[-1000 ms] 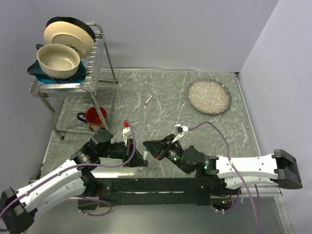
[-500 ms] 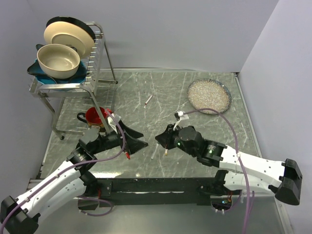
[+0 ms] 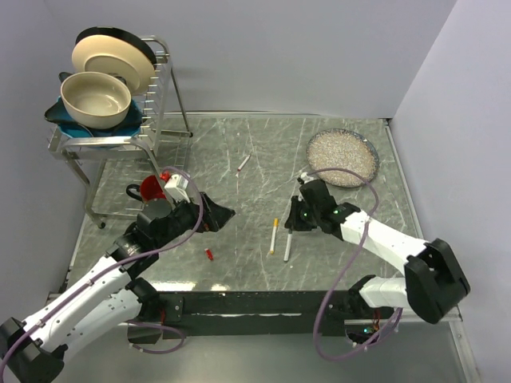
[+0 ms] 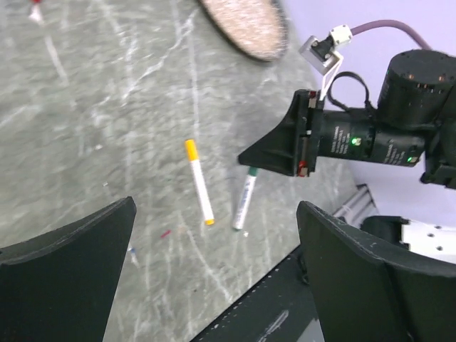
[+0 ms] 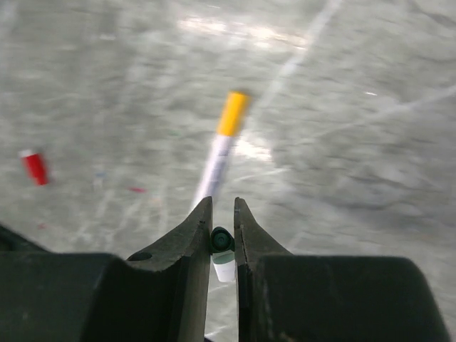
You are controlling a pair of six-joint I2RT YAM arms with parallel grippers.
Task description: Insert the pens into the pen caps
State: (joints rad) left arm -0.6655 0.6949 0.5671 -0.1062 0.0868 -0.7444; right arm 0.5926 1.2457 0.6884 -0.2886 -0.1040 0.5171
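Seemingly marble tabletop (image 3: 239, 211), pale walls (image 3: 279, 56)

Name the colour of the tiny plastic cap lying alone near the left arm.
Red cap; top external view.

Even, diffuse overhead light, shadows soft. Top view sharp. Right wrist view blurred beyond its fingers, pale glare streaks on table (image 5: 370, 164).

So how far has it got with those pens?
Done: the pen with a yellow cap lies finished. In hand: the right fingers pinch the green-capped pen at its cap end. Still to do: the red cap lies alone, the third pen sits farther back, and the open left fingers hold nothing.
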